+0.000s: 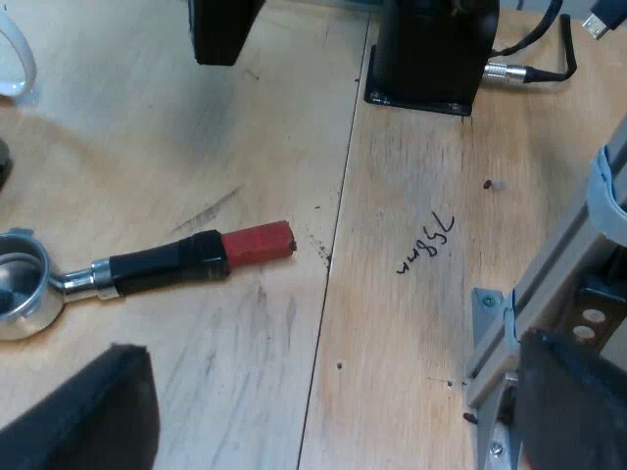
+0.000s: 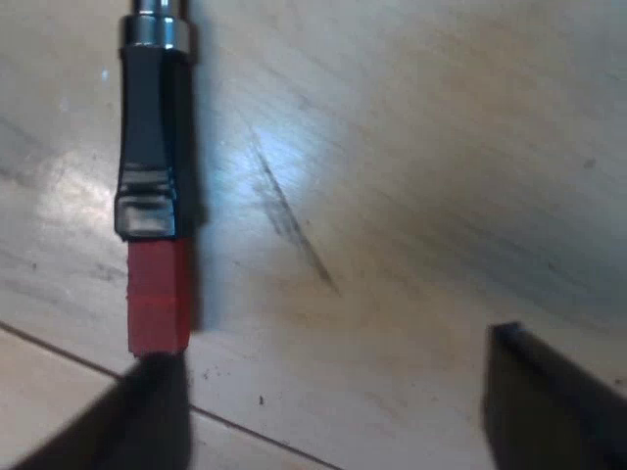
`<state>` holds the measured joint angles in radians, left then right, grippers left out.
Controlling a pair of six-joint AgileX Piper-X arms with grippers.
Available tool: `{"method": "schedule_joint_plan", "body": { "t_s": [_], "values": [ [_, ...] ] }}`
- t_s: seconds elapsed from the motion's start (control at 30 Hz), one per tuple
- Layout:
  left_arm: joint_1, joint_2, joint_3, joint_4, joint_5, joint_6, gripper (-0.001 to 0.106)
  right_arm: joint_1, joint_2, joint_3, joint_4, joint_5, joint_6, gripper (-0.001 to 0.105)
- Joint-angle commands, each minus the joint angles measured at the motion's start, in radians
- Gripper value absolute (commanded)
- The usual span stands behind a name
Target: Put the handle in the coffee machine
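The metal holder (image 1: 20,284) lies flat on the wooden table, loose. Its dark handle (image 1: 162,264) ends in red (image 1: 258,243). My left gripper (image 1: 328,411) hangs open above the table, its fingers (image 1: 83,411) wide apart and nothing between them; the holder lies just beyond one finger. In the right wrist view the handle (image 2: 152,137) runs away from me, and its red end (image 2: 159,294) points toward one finger (image 2: 137,421) of my right gripper (image 2: 343,416). That gripper is open and holds nothing.
A black block (image 1: 431,49) with plugged cables stands on the table beyond the holder, and another black part (image 1: 225,29) hangs near it. An aluminium frame (image 1: 549,284) runs beside my left gripper's other finger. A white curved piece (image 1: 15,59) shows past the holder's basket.
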<state>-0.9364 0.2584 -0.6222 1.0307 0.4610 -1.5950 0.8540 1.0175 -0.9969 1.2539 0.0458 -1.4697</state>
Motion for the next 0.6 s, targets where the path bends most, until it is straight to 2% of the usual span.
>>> {"method": "schedule_joint_plan", "body": {
  "t_s": [0.03, 0.1, 0.13, 0.2, 0.4, 0.5, 0.6],
  "values": [
    [-0.003, 0.006, -0.007, -0.012, 0.006, -0.003, 0.075, 0.001, 0.005, 0.020, 0.006, 0.002, 0.055, 0.025],
    [-0.003, 0.006, -0.007, -0.012, 0.006, -0.003, 0.075, 0.001, 0.005, 0.027, 0.006, 0.002, 0.055, 0.018],
    [-0.003, 0.006, -0.007, -0.012, 0.006, -0.003, 0.075, 0.001, 0.005, 0.042, 0.006, -0.003, 0.059, 0.008],
    [-0.003, 0.006, -0.007, -0.012, 0.006, -0.003, 0.075, 0.001, 0.005, 0.054, 0.006, -0.009, 0.061, 0.001],
    [-0.003, 0.006, -0.007, -0.012, -0.001, -0.001, 0.075, 0.001, 0.005, 0.112, -0.056, -0.029, 0.061, 0.000],
    [-0.003, 0.006, -0.007, -0.012, -0.001, -0.001, 0.075, 0.001, 0.005, 0.149, -0.128, -0.029, 0.107, 0.000],
    [-0.003, 0.006, -0.005, -0.012, -0.001, -0.001, 0.075, 0.001, 0.005, 0.182, -0.190, -0.032, 0.107, 0.000]
  ]
}}
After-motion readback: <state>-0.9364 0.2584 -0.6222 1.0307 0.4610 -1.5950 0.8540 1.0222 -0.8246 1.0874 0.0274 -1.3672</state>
